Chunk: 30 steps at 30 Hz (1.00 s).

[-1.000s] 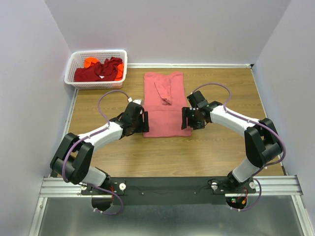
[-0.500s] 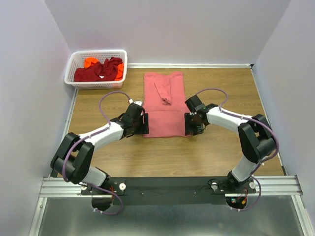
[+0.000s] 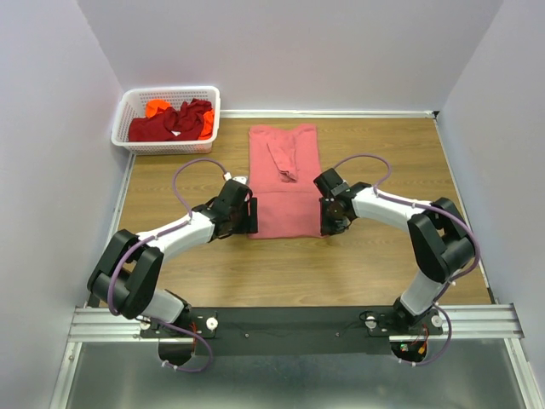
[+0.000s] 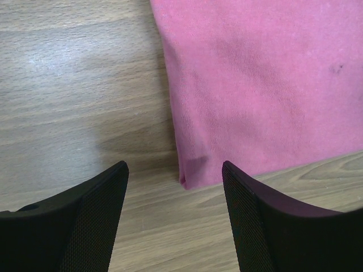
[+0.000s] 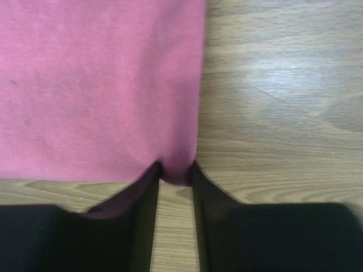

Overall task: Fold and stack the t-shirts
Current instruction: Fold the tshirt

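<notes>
- Since a second ago my right gripper (image 3: 327,218) has slid in from off to the side and onto the near right corner of the pink shirt (image 3: 283,179). My left gripper (image 3: 251,213) has hardly budged from the near left corner.
- Top view: the pink shirt lies flat in the middle of the table (image 3: 383,153), folded into a long strip, with a sleeve flopped across its far half. The dark red shirt (image 3: 174,123) and the orange shirt (image 3: 156,107) are bunched up in the basket (image 3: 124,109) at the far left corner, well apart from me.
- Left wrist view: my left gripper (image 4: 174,170) has its fingers spread wide, with the pink shirt's (image 4: 261,85) corner sitting on the wood between them. Neither finger seems to touch the cloth.
- Right wrist view: my right gripper (image 5: 174,173) has its fingers squeezed in on the corner of the pink shirt (image 5: 96,85), and a little nub of cloth is pinched between the tips.
</notes>
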{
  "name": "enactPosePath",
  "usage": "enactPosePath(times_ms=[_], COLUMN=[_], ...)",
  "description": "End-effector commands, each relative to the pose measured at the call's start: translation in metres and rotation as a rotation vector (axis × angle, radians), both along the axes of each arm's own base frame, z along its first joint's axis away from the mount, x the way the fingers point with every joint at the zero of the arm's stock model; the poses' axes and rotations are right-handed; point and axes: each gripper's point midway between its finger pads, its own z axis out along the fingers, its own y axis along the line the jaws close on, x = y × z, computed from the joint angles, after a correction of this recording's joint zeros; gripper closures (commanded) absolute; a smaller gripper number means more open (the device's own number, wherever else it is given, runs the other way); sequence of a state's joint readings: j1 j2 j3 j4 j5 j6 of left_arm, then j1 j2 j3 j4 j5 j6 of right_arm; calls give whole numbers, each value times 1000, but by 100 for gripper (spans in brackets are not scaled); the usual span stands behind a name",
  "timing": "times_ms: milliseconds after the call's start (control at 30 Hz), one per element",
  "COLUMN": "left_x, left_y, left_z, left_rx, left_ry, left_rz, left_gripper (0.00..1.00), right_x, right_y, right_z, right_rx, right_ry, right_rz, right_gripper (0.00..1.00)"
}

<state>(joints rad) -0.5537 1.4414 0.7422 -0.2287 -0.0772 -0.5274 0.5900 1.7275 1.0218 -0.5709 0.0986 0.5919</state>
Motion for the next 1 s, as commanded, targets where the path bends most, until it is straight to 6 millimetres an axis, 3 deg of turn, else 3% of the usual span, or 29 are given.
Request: enactPosePath(times_ms=[0, 100, 167, 367, 600, 700, 967], left_x=[-3, -5, -5, -9, -12, -11, -10], left_y=[5, 6, 6, 9, 3, -5, -7], left_z=[-4, -4, -4, -7, -8, -6, -9], left_rx=[39, 45, 41, 56, 54, 47, 96], left_ry=[7, 12, 14, 45, 61, 61, 82], left_rz=[7, 9, 12, 35, 50, 47, 86], left_gripper=[25, 25, 25, 27, 38, 50, 50], right_x=[-39, -47, -50, -47, -48, -49, -47], right_y=[-25, -25, -27, -23, -24, -27, -24], right_z=[-53, -59, -61, -53, -50, -50, -45], right_rx=[-123, -114, -119, -101, -96, -103, -88], right_ry=[162, 189, 195, 174, 167, 164, 149], right_rz=[-14, -4, -3, 15, 31, 36, 49], right_gripper=[72, 83, 99, 99, 99, 99, 99])
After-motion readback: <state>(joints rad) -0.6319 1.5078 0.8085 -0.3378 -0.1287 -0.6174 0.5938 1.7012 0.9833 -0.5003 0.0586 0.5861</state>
